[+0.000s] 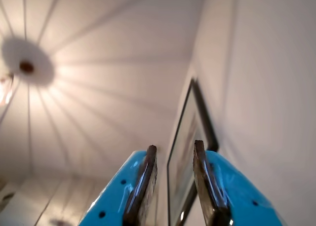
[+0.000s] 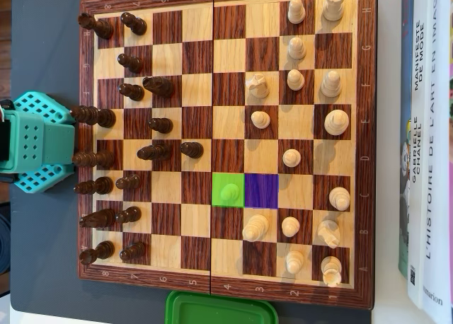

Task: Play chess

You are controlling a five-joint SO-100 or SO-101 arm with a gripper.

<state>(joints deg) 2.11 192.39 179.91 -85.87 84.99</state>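
Chessboard (image 2: 226,4) with a light pawn (image 2: 229,192) on its green-lit square beside a purple one, while the arm (image 2: 35,141) is parked off-board, its empty jaws parted toward the ceiling; reaching across the crowded dark pieces (image 2: 152,153) risks toppling them.

Setting: a home interior, likely a living room. Evidence, wrist view: white panelled ceiling (image 1: 113,48) with round lamp mount (image 1: 26,66); dark-framed picture (image 1: 190,152) on a pale wall. Evidence, overhead view: wooden chessboard (image 2: 225,143) beside stacked art and fashion books (image 2: 428,140) (French titles on the spines), the sort kept on a coffee table.
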